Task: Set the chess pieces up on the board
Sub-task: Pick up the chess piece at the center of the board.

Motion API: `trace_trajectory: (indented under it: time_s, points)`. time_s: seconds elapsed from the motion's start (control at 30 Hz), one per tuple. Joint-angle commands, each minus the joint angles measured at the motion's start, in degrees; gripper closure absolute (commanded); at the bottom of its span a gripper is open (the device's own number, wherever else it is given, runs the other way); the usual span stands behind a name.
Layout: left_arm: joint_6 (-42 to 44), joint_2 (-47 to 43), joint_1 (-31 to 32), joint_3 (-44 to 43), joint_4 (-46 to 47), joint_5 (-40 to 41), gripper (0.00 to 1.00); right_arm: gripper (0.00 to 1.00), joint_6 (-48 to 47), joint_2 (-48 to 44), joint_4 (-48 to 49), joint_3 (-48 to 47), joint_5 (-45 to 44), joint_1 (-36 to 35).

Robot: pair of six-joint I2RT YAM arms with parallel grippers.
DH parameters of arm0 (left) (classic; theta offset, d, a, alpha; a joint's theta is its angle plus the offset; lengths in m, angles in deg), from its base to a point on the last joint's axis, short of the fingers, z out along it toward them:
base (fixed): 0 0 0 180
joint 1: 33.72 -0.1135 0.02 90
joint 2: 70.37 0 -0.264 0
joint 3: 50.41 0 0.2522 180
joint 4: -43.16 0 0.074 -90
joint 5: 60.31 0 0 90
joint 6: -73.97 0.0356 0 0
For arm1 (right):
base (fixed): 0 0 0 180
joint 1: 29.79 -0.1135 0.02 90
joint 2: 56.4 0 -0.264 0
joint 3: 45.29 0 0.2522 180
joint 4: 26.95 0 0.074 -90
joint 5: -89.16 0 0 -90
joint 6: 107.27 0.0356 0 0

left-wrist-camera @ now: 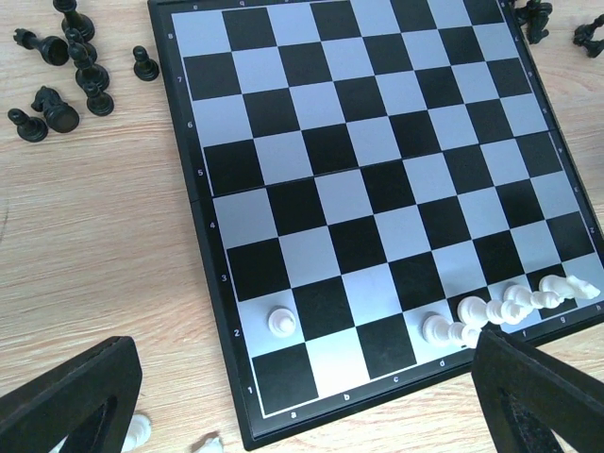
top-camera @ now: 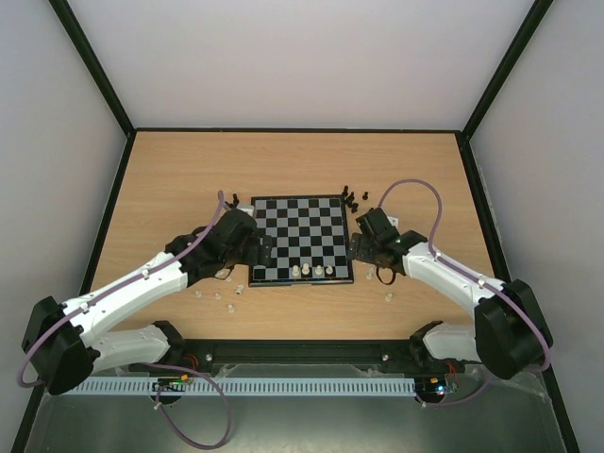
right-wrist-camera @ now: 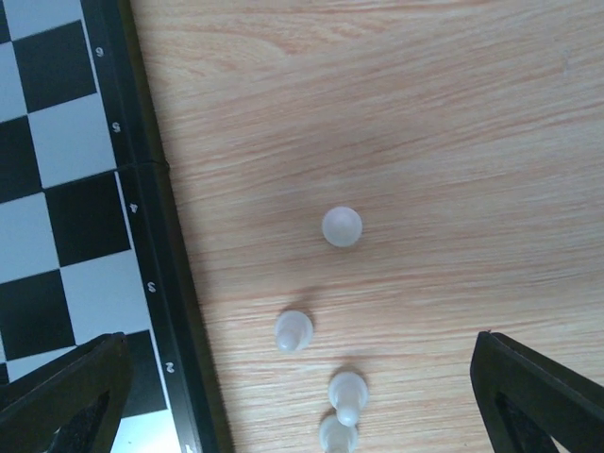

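Few white pieces (left-wrist-camera: 510,307) sit on the board (left-wrist-camera: 377,160), all along its near rows; black pieces (left-wrist-camera: 66,75) lie scattered on the desk (left-wrist-camera: 85,245) beside its far corners. My left pincer (left-wrist-camera: 302,401) and right pincer (right-wrist-camera: 302,396) gape wide, empty, the right above loose white pawns (right-wrist-camera: 342,226), likely to fetch one.

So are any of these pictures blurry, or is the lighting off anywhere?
Top view: soft, even light and no glare, but the chess pieces are tiny specks. Left wrist: the board is sharp, its white pieces a bit washed out. Right wrist: the loose white pieces look soft, with faint shadows.
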Motion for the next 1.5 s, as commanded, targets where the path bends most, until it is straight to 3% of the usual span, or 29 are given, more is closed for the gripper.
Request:
trace_trajectory:
  time_s: [0.0, 0.2, 0.4, 0.63, 0.77, 1.03, 1.47]
  points:
    - [0.4, -2.0, -0.3, -1.5, -0.9, 0.6, 0.01, 0.02, -0.5, 3.1, -2.7, -4.7, 0.4, 0.3]
    - [0.4, -2.9, -0.4, -1.0, -0.6, -0.2, 0.01, 0.01, -2.5, 6.9, -8.4, -10.7, 1.3, 0.8]
    - [0.9, -4.3, -0.4, 0.4, -0.3, -1.4, 0.01, 0.17, -4.8, 9.8, -8.1, -9.9, 5.8, 4.4]
    - [1.2, -4.5, -0.4, 0.6, 0.0, -2.6, 0.01, 0.33, -4.7, 12.3, -7.6, -9.4, 5.2, 4.7]
    - [1.3, -4.7, -0.4, 0.7, 0.0, -2.7, 0.01, 0.49, -5.6, 15.9, -6.8, -10.4, 5.6, 5.7]
    - [1.3, -5.0, -0.4, 0.7, -0.2, -2.0, 0.01, 0.56, -7.1, 17.5, -5.3, -10.3, 5.2, 8.8]
    - [1.2, -4.6, -0.6, 0.7, -0.3, -1.7, 0.01, 0.79, -8.4, 20.2, -3.8, -12.2, 7.2, 9.8]
